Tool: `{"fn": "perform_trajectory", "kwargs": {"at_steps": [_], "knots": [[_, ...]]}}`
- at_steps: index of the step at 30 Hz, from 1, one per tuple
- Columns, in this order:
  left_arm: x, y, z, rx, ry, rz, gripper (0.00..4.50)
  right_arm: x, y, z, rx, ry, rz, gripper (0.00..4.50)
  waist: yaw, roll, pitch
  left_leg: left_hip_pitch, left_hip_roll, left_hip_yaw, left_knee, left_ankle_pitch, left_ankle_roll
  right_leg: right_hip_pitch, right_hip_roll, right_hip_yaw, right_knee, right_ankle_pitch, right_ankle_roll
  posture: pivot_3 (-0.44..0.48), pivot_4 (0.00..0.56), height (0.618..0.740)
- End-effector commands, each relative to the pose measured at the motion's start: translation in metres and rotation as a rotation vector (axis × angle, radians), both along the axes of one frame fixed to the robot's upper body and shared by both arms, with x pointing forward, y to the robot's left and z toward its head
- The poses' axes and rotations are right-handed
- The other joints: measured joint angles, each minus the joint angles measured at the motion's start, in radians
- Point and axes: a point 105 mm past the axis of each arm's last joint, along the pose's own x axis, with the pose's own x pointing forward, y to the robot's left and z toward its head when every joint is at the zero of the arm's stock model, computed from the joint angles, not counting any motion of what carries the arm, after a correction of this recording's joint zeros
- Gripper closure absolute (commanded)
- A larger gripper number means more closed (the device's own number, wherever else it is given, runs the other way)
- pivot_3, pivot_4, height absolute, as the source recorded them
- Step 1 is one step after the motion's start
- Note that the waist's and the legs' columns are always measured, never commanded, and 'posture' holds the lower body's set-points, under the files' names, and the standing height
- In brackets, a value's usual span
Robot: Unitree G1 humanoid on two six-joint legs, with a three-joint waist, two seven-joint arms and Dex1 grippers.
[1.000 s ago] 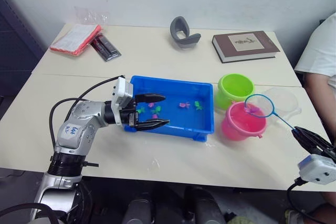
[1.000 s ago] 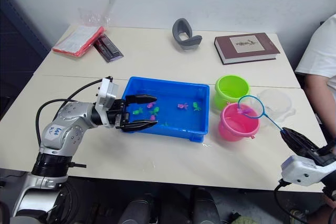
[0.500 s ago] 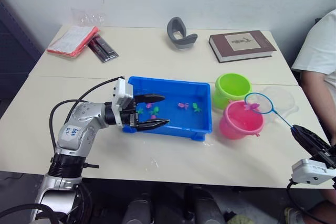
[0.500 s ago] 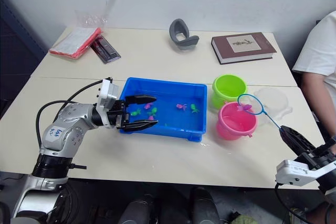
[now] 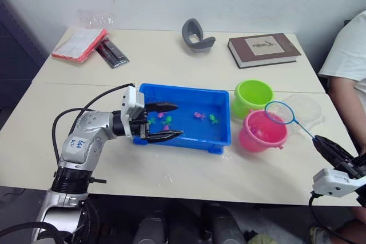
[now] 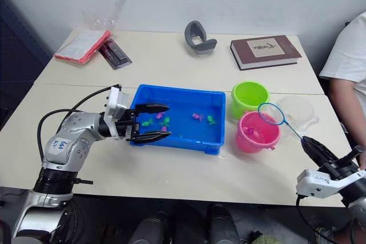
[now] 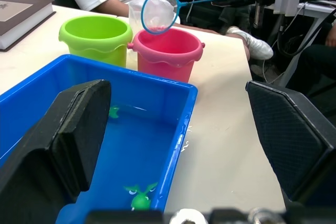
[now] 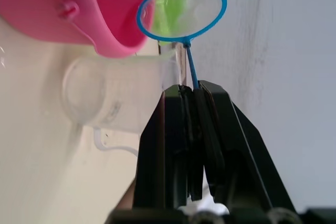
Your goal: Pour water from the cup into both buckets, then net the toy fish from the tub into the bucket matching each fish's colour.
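Net (image 5: 281, 113): hoop held above the pink bucket (image 5: 262, 132), ahead of the right gripper (image 5: 327, 147).
Right gripper: pressed together on the net's thin handle.
Left gripper (image 5: 163, 121): spread wide over the near-left end of the tub (image 5: 223, 116).
Toy fish (image 5: 199, 115): in the tub, beyond the left gripper.
Cup (image 5: 309, 108): on the desk (image 5: 171, 55), beside the pink bucket.
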Motion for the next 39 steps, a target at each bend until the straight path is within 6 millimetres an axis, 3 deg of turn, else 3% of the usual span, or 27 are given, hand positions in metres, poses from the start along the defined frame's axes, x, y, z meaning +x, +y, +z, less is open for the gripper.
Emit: {"fn": "perform_trajectory", "kwargs": {"at_steps": [1,7,11,17,21,25,29,33,36,39], "knots": [[-0.001,0.015,0.004,0.015,-0.037,0.032,0.09,-0.002,0.015,0.019,0.134,-0.041,0.076,4.5,-0.002,0.0,0.0,0.0,0.0,0.0,0.0,0.0,0.0,0.0,0.0,0.0,0.0,0.0,0.0,0.0,0.15,0.74],[0.002,0.063,-0.003,0.06,-0.029,0.174,0.09,0.011,0.051,0.061,0.536,0.072,0.241,4.5,-0.027,0.0,0.0,0.003,0.002,0.001,-0.001,0.0,0.0,0.0,-0.003,0.002,0.002,0.0,0.0,0.0,0.15,0.74],[-0.001,0.097,-0.009,0.092,-0.005,0.278,0.09,0.018,0.101,0.078,0.786,0.4,0.436,4.5,-0.028,-0.001,0.001,0.002,0.003,0.0,-0.001,0.0,0.0,0.0,-0.005,0.0,0.002,0.0,-0.002,0.0,0.15,0.74],[0.0,0.102,-0.003,0.088,-0.038,0.335,0.09,0.044,0.153,0.069,1.08,0.854,0.418,4.5,-0.009,-0.004,0.001,0.0,0.002,-0.002,-0.001,-0.004,0.005,-0.001,-0.009,-0.004,0.0,0.0,-0.003,0.0,0.15,0.74],[-0.002,0.096,-0.002,0.087,-0.052,0.339,0.09,0.063,0.187,0.052,1.208,1.115,0.297,4.5,-0.002,-0.005,0.001,-0.003,0.002,-0.003,-0.001,-0.002,0.0,-0.003,-0.01,-0.005,-0.002,0.0,-0.003,0.0,0.15,0.74],[-0.005,0.092,-0.001,0.08,-0.058,0.343,0.09,0.073,0.198,0.038,1.09,1.198,0.185,4.5,0.001,-0.005,0.0,-0.012,0.002,-0.004,0.0,-0.002,0.0,-0.01,-0.01,-0.007,-0.003,0.001,-0.002,0.0,0.15,0.74],[-0.007,0.09,-0.001,0.096,-0.068,0.342,0.09,0.082,0.195,0.022,1.013,1.252,0.026,4.5,-0.001,-0.005,0.0,-0.02,0.001,-0.002,0.002,-0.001,0.001,-0.017,-0.01,-0.008,0.0,0.002,-0.001,0.0,0.15,0.74],[-0.007,0.089,-0.001,0.096,-0.069,0.348,0.09,0.088,0.196,0.022,1.035,1.283,-0.014,4.5,-0.001,-0.005,0.0,-0.021,0.001,-0.001,0.002,-0.002,0.002,-0.018,-0.009,-0.009,0.0,0.002,0.0,0.0,0.15,0.74],[-0.007,0.09,-0.003,0.111,-0.06,0.357,0.09,0.098,0.183,0.013,0.97,1.265,-0.176,4.5,-0.002,-0.005,0.0,-0.021,0.001,0.0,0.004,-0.002,0.003,-0.018,-0.009,-0.009,0.001,0.003,0.001,0.0,0.15,0.74],[-0.005,0.092,-0.003,0.128,-0.065,0.365,0.09,0.102,0.184,0.013,1.027,1.313,-0.201,4.5,-0.003,-0.006,0.0,-0.021,0.001,0.001,0.005,-0.002,0.004,-0.018,-0.009,-0.008,0.001,0.003,0.002,0.0,0.15,0.74]]}}
